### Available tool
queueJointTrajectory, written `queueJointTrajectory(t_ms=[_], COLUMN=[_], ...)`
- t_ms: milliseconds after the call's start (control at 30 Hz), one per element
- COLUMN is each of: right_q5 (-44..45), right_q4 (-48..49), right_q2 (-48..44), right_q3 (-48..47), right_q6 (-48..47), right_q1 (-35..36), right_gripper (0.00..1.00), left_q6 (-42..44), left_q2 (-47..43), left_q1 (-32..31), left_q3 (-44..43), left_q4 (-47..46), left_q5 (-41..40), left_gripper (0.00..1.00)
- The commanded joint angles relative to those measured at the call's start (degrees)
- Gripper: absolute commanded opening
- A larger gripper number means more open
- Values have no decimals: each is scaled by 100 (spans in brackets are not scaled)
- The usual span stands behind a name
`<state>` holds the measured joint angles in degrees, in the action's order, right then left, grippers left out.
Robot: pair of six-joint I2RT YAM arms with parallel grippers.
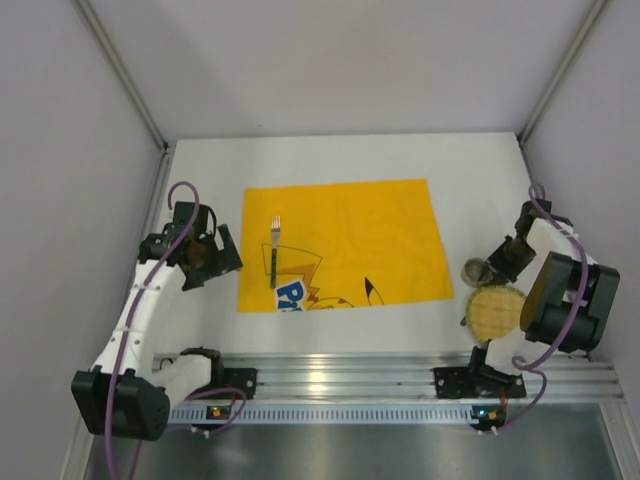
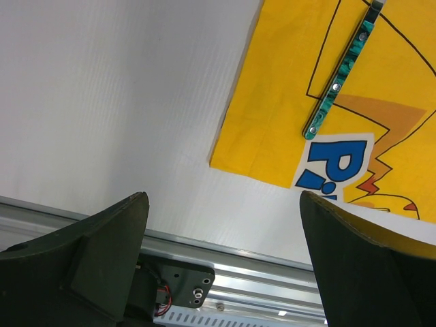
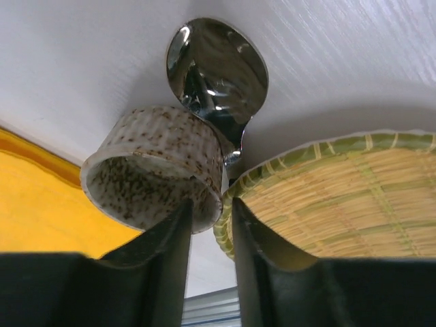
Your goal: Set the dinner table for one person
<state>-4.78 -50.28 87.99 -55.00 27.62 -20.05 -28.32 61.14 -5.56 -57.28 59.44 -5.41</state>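
Left gripper (image 2: pixel 223 199): hovering, fingers gaping wide, just left of yellow mat (image 1: pixel 360 230) | Right gripper (image 3: pixel 211 204): fingers sitting close together between speckled cup (image 3: pixel 153 163) and woven plate (image 3: pixel 340 197), by spoon (image 3: pixel 218 68); cannot tell if clamping | Dinner table (image 1: pixel 350 160): lying under everything.

A robotics lab cell: grey panel walls (image 1: pixel 350 60) enclose a white table (image 1: pixel 480 175) edged by aluminium rail (image 1: pixel 350 375).

Bright, even light from above: a soft shadow beside the woven tray (image 3: pixel 354 197), white glare on the metal rail (image 1: pixel 400 375) at bottom, highlights on the spoon (image 3: pixel 218 65).
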Motion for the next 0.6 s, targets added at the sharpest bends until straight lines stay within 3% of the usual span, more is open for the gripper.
queueJointTrajectory(t_ms=[0, 33, 67, 167, 367, 433, 567], right_q5=[65, 64, 56, 3, -340, -314, -252], right_q4=[370, 387, 396, 361, 124, 115, -7], right_q2=[87, 105, 114, 53, -474, -414, 753], right_q3=[-10, -45, -63, -203, -1169, -1860, -3251], right_q6=[-46, -37, -46, -72, 479, 665, 789], right_q1=[-60, -60, -60, -60, 299, 896, 2238], right_gripper=[23, 15, 15, 0, 0, 0, 0], left_q6=[72, 72, 81, 72, 72, 54, 37], left_q2=[20, 46, 55, 117, 117, 126, 240], left_q1=[-15, -15, -15, -15, -15, -15, -15], left_q3=[41, 41, 50, 59, 59, 67, 85], left_q4=[-205, -222, -222, -214, -222, -222, -249], left_q5=[-4, 5, 5, 5, 14, 14, -21], left_gripper=[98, 98, 98, 98, 98, 98, 98])
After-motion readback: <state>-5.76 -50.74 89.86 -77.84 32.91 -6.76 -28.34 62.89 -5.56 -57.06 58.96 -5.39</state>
